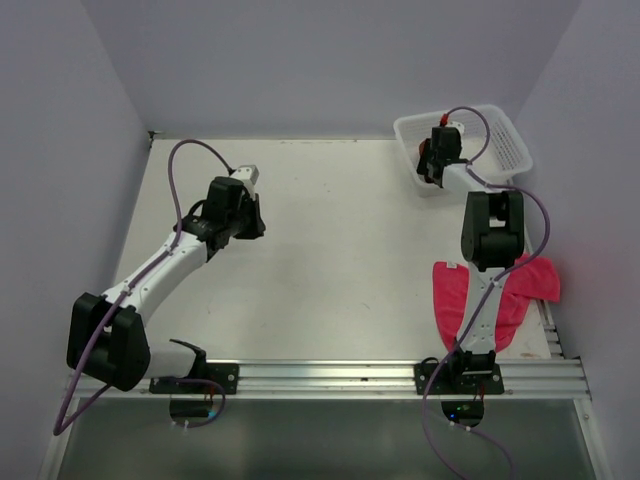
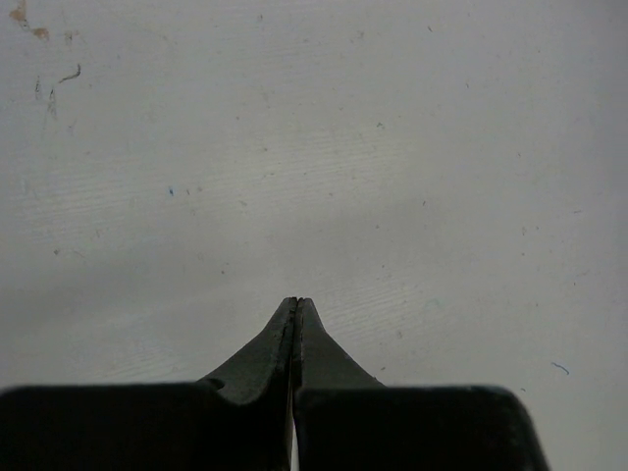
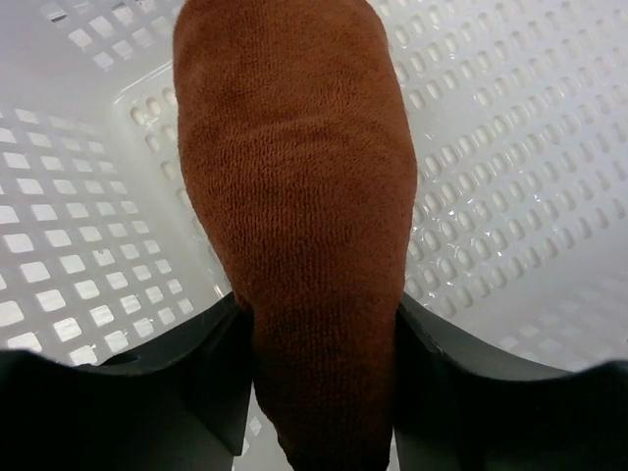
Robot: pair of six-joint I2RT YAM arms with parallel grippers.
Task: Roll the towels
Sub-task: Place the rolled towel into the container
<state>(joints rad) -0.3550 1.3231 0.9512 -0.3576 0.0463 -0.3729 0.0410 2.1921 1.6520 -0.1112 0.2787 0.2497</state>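
The rust-brown towel [image 3: 294, 177], rolled into a thick bundle, stands inside the white mesh basket [image 1: 508, 140] at the back right. My right gripper [image 3: 316, 304] reaches into the basket and is opening around the roll's lower end, with both fingers against its sides. In the top view the right gripper [image 1: 437, 160] covers the brown towel. The pink towel [image 1: 500, 290] lies spread and rumpled on the table at the near right, partly under the right arm. My left gripper [image 2: 296, 300] is shut and empty, hovering over bare table at the left [image 1: 258, 222].
The basket's perforated walls [image 3: 510, 147] close in around the right gripper on both sides. Grey walls enclose the table on the left, back and right. A metal rail [image 1: 330, 375] runs along the near edge between the arm bases.
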